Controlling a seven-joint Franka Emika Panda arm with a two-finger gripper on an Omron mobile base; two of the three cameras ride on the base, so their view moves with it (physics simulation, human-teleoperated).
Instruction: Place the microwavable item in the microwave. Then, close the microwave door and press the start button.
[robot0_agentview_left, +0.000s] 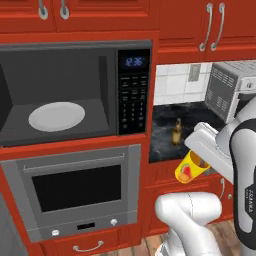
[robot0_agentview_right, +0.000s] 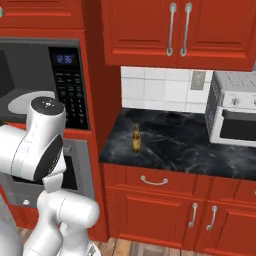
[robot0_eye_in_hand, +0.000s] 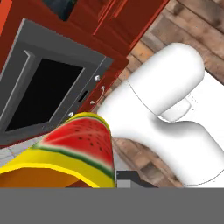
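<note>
Now we carry the yellow cup (robot0_agentview_left: 190, 168) clamped tight in our gripper (robot0_agentview_left: 200, 162), tilted, below counter level right of the open microwave (robot0_agentview_left: 75, 90), ready for its turntable plate (robot0_agentview_left: 56, 116).

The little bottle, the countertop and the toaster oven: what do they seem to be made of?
Bottle: brown glass, apparently, glossy and slightly see-through. Countertop: dark polished stone, like marble, with pale veining. Toaster oven: brushed silver metal by its look, with vent slots on its side and a dark window.
</note>
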